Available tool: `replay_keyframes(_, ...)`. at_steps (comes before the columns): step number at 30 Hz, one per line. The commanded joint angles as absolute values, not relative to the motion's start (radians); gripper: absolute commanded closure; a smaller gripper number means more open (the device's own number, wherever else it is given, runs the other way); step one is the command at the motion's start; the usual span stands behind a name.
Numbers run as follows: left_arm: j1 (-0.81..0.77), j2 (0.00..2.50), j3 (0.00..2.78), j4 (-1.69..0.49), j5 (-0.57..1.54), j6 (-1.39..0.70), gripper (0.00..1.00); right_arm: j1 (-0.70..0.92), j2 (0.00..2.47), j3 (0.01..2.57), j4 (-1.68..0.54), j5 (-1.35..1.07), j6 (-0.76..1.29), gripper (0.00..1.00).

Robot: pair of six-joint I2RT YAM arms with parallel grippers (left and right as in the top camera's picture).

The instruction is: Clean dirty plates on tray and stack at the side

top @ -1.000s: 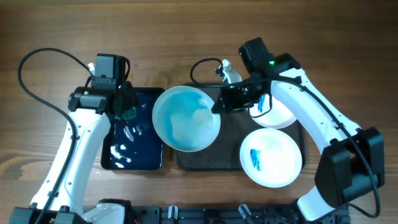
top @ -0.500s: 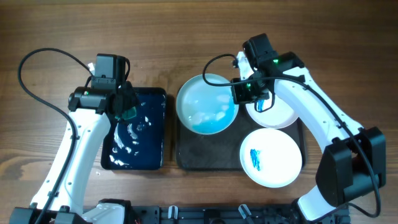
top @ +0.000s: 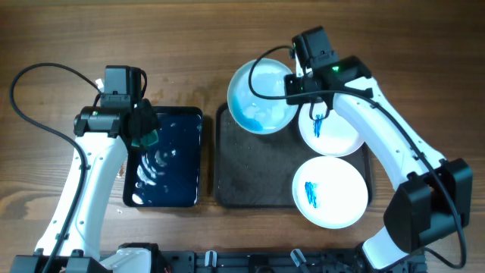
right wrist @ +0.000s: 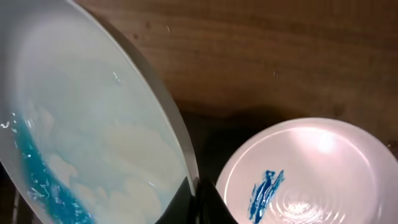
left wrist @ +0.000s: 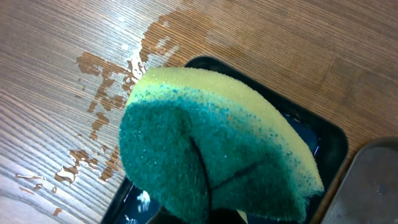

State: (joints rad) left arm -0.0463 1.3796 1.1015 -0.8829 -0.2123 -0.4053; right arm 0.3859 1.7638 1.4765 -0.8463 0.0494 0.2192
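My right gripper (top: 298, 85) is shut on the right rim of a wet white plate (top: 260, 95), which carries blue-tinted water and hangs tilted over the far left corner of the dark tray (top: 250, 174). In the right wrist view the fingers (right wrist: 198, 190) pinch that plate (right wrist: 93, 124). Two more plates lie on the tray, one at the back right (top: 332, 130) and one at the front right (top: 330, 191), each with a blue smear. My left gripper (top: 144, 130) is shut on a green-and-yellow sponge (left wrist: 211, 143) above the basin's far left corner.
A dark blue basin (top: 163, 159) with water stands left of the tray. Spilled water drops (left wrist: 106, 106) lie on the wooden table beside the basin's far left corner. Cables loop along both arms.
The right gripper has carried the wet plate from beside the basin to the right and farther back, over the tray's far left corner. The left arm with the sponge shifted slightly left.
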Motion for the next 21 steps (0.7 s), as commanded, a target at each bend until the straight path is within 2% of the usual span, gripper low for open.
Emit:
replay_keyframes(1, -0.035, 1.356, 1.128, -0.880, -0.222, -0.397, 0.96, 0.403, 1.776, 1.545, -0.857, 0.066, 0.208, 0.95)
replay_keyframes(5, 0.035, 1.356, 1.128, -0.880, -0.207, -0.397, 0.96, 0.451, 1.776, 1.563, -0.884, 0.078, 0.176, 0.95)
replay_keyframes(12, 0.248, 1.356, 1.128, -0.851, 0.082, -0.339, 0.96, 0.612, 1.777, 1.631, -0.947, 0.041, 0.213, 0.95)
replay_keyframes(17, 0.214, 1.356, 1.128, -0.805, 0.179, -0.215, 0.96, 0.633, 1.777, 1.633, -0.926, -0.047, 0.246, 0.96)
replay_keyframes(21, 0.160, 1.356, 1.128, -0.706, 0.058, -0.156, 0.96, 0.627, 1.777, 1.633, -0.933, -0.070, 0.246, 0.96)
